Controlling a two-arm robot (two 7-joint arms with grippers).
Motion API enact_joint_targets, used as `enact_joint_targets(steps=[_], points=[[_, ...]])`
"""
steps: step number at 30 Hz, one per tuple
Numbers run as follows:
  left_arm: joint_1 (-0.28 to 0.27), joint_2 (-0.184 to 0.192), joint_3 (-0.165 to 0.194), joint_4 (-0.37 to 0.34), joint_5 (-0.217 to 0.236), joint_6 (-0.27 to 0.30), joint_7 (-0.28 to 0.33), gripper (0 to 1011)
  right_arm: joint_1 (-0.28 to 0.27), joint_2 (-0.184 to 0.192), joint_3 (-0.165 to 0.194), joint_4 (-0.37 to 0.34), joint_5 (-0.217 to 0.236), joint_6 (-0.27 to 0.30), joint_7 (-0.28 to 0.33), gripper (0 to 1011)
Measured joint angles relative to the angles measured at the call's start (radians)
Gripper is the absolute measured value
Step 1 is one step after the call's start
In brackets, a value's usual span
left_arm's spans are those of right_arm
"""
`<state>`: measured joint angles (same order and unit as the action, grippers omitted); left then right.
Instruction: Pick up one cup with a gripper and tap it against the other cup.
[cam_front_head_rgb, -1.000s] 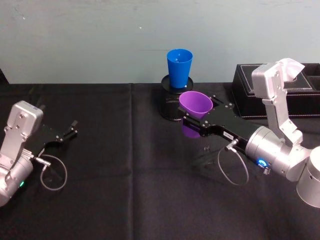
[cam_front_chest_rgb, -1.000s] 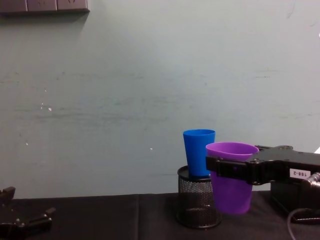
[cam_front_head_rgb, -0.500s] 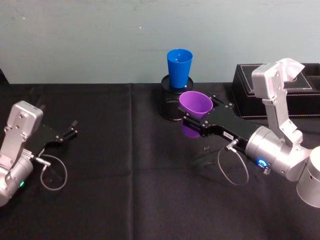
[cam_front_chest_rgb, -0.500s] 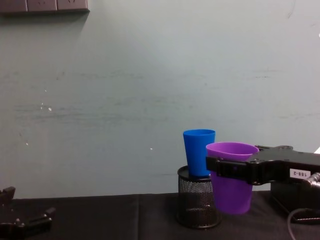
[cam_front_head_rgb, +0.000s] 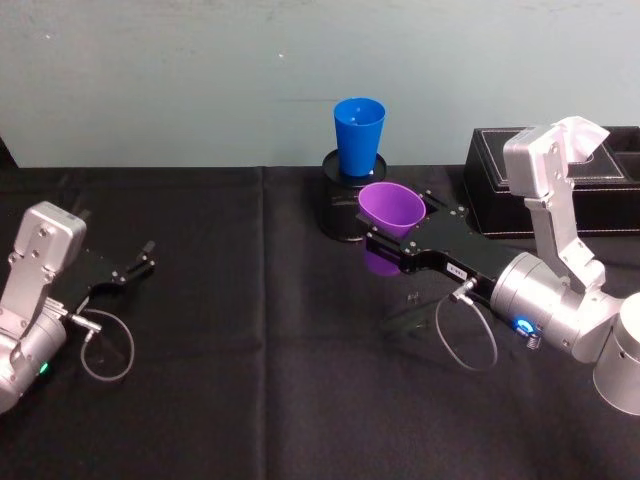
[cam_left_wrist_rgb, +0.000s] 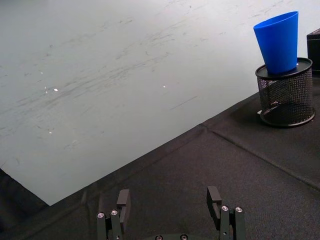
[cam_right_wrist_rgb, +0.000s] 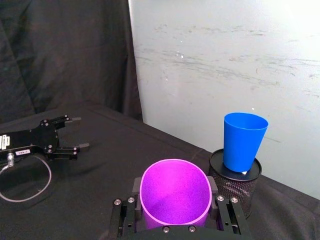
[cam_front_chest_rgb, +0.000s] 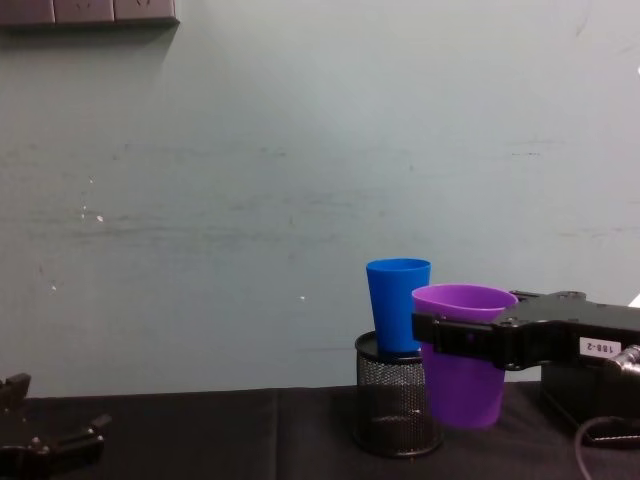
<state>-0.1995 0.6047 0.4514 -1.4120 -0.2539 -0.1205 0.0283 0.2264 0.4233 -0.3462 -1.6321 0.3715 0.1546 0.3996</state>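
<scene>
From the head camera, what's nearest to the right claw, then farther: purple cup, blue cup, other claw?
1. purple cup, clamped in the right gripper.
2. blue cup, just behind, standing on the mesh holder.
3. left gripper, far off at the table's left.

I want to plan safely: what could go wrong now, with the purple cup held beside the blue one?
The blue cup only rests on the mesh holder; a hard tap may knock it off. The right gripper holds the purple cup lower than the blue one, so it might strike the holder instead. The left gripper lies open, far left.
</scene>
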Motion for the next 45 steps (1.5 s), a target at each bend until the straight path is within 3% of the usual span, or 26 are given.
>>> enact_joint_targets(steps=[45], points=[[0.000, 0.000, 0.000, 0.000, 0.000, 0.000, 0.000, 1000, 0.000, 0.000, 0.000, 0.000, 0.000, 0.000, 0.000, 724]])
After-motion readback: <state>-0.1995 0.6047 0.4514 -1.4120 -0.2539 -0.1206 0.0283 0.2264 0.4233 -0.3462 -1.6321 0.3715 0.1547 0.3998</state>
